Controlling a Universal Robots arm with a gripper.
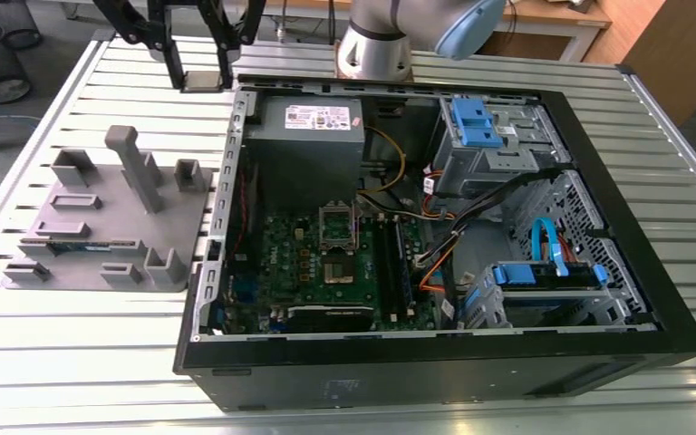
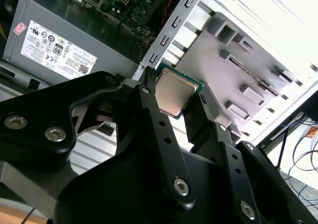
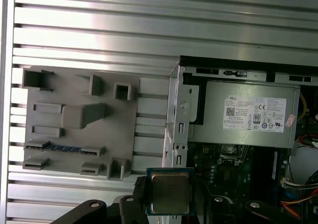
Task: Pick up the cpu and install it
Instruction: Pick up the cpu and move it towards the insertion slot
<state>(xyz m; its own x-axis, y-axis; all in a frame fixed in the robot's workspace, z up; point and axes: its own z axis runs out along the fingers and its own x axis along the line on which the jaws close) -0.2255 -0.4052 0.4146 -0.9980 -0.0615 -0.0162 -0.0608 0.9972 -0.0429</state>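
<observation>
My gripper [image 1: 202, 80] hangs over the slatted table just outside the open computer case's [image 1: 445, 344] back corner, at the exterior view's upper left. It is shut on the cpu [image 1: 203, 82], a small flat square chip with a dull silvery top and green edge. In both wrist views the cpu [image 2: 174, 92] [image 3: 170, 193] sits clamped between the black fingers [image 2: 154, 110]. The green circuit board's metal-framed socket [image 1: 338, 232] lies inside the case, well apart from the chip.
A grey block tray [image 1: 106, 227] [image 3: 79, 119] lies on the table beside the case and holds a long thin memory stick [image 3: 64, 148]. Inside the case are the grey power supply [image 1: 305, 122] [image 3: 248, 113], blue drive brackets [image 1: 475, 122] and cables.
</observation>
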